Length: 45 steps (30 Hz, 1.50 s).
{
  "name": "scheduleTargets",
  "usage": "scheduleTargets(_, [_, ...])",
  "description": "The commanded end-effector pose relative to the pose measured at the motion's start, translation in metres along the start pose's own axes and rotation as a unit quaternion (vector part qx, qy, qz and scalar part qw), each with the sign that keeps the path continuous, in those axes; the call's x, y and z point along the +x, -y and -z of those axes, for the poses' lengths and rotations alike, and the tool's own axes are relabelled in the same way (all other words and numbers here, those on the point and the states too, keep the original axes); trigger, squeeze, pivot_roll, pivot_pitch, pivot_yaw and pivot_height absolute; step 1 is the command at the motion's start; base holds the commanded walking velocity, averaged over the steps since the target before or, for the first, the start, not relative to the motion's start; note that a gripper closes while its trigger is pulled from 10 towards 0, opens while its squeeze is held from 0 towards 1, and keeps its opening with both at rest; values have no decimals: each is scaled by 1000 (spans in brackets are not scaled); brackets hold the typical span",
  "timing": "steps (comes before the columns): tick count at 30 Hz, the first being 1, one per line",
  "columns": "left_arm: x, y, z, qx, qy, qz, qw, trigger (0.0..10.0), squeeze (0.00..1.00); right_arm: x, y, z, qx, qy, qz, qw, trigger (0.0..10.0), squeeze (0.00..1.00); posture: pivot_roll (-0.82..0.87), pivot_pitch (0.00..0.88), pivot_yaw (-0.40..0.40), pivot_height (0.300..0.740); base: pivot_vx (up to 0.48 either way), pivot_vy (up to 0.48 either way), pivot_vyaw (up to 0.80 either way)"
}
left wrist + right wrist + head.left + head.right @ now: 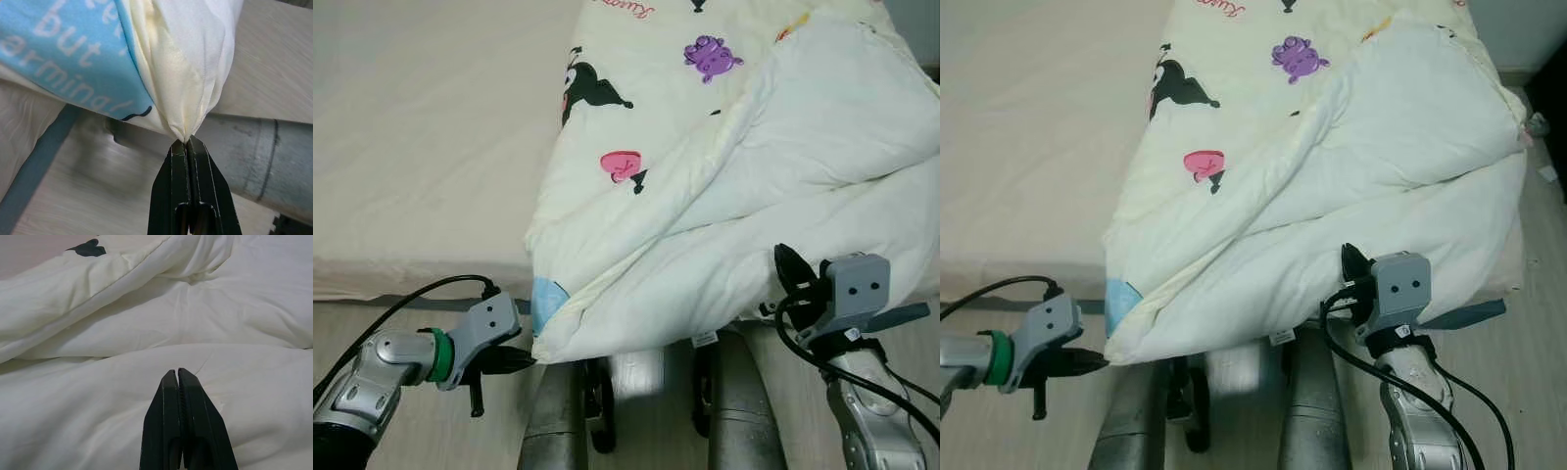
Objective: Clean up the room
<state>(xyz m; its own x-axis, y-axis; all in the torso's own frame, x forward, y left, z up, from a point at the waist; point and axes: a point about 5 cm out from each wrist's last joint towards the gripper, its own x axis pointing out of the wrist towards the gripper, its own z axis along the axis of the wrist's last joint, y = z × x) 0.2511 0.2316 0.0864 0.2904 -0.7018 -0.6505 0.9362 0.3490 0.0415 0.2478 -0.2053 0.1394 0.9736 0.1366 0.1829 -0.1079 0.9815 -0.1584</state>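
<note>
Left hand (186, 142): fingers pressed together, pinching the pointed corner of the quilt (734, 206); seen at lower left of the left eye view.
Right hand (178, 373): fingers pressed flat together, nothing between them; tips rest against the quilt's plain cream fabric, lower right of the left eye view.
Quilt location: heaped on the right half of the bed (421, 147), its near edge hanging over the bed's front edge above the wooden floor (411, 431).
Quilt axis: long axis runs from lower left to upper right; gripped corner points down and left.
Left wrist view detail: blue patch (63, 54) with white lettering beside the pinched corner.
Head view detail: purple, pink and black cartoon prints on the quilt's upper face.
</note>
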Motion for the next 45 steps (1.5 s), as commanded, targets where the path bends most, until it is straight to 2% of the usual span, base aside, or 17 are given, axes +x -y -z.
scheduleTargets(1, [-1,17,30,-55,-48,50,996,10000,1000,-5,-4,8,8,-14,1,1000,10000,0,-44,271,177,628,0,0,0])
scheduleTargets(8, [-3,12,29,-39,-53,27,997,10000,1000,-4,-4,8,9,-13,-1,1000,10000,0,-43,274,176,628,0,0,0])
scheduleTargets(9, [-5,12,31,-31,-70,29,997,10000,0,-4,-4,9,9,-14,-2,1000,10000,0,-43,274,175,628,0,0,0])
scheduleTargets(14, [-11,10,38,-2,-116,33,993,10000,0,-4,-5,8,10,-11,-5,1000,10000,0,-44,274,174,628,0,0,0])
scheduleTargets(16, [-17,-36,11,17,-29,-168,985,10000,0,-5,1,5,18,1,23,1000,10000,0,-48,269,172,628,0,0,0])
scheduleTargets(17, [-17,-36,11,17,-29,-168,985,10000,0,-5,1,5,18,1,23,1000,10000,0,-48,269,172,628,0,0,0])
scheduleTargets(19, [-27,-68,-19,-21,88,-318,944,10000,0,-6,10,8,7,-19,69,997,10000,0,-53,266,168,628,0,0,0])
scheduleTargets(20, [-27,-68,-19,-21,88,-318,944,10000,0,-6,10,8,7,-19,69,997,10000,0,-53,266,168,628,0,0,0])
scheduleTargets(22, [-31,-81,-45,-72,194,-365,908,10000,0,-13,27,15,-10,-53,184,981,10000,0,-57,264,169,628,0,0,0])
scheduleTargets(23, [-31,-81,-45,-72,194,-365,908,10000,0,-13,27,15,-10,-53,184,981,10000,0,-57,264,169,628,0,0,0])
scheduleTargets(25, [-22,-76,-60,-99,269,-340,896,10000,0,-25,34,19,-12,-54,249,967,10000,0,-62,258,175,628,0,0,0])
scheduleTargets(28, [-11,-67,-68,-105,303,-301,898,10000,0,-35,33,20,-10,-47,270,962,10000,67,-67,258,179,628,0,0,0])
scheduleTargets(29, [-3,-60,-71,-104,310,-276,904,10000,0,-44,34,22,-2,-46,292,955,10000,945,-69,257,181,628,0,0,0])
scheduleTargets(30, [5,-53,-73,-104,315,-254,909,10000,0,-53,38,25,7,-47,315,948,10000,1000,-72,257,184,628,0,0,0])
scheduleTargets(34, [16,-46,-76,-103,324,-232,911,10000,0,-63,42,29,28,-47,333,941,10000,1000,-76,258,188,628,0,0,0])
scheduleTargets(37, [28,-39,-82,-109,338,-212,910,10000,0,-62,43,34,71,-44,293,952,10000,1000,-81,260,193,628,0,0,0])
scheduleTargets(45, [40,-31,-88,-107,340,-192,914,10000,0,-61,47,40,82,-71,240,965,10000,1000,-89,263,191,628,0,0,0])
